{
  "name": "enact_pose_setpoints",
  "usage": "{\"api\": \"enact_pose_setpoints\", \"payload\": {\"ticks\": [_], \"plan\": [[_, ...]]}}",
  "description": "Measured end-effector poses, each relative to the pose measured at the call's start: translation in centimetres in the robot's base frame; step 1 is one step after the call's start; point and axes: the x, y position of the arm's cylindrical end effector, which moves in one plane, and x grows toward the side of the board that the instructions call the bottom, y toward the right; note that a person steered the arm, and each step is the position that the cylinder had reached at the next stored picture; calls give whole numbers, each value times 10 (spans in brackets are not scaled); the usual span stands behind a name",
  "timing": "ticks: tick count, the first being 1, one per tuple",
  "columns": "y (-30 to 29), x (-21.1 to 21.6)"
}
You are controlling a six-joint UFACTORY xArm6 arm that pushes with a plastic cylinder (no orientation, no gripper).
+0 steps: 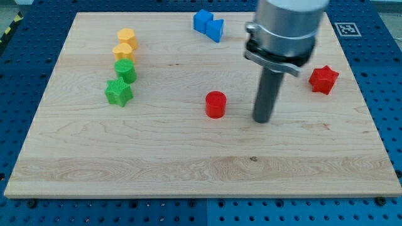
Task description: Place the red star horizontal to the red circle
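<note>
Camera view: my tip, a bare rod with no jaws to open or close, sits between red circle and red star, touching neither. Approach step; next, probably get above the star and push it down level.

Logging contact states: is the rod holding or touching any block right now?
Nothing is held. My tip stands free between the red circle and red star.
</note>
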Motion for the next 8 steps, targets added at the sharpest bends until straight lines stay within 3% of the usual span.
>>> {"api": "enact_pose_setpoints", "payload": {"ticks": [2,4,5,6,7,8], "plan": [[113,11],[184,-66],[188,-98],[154,-119],[97,-126],[90,-126]]}}
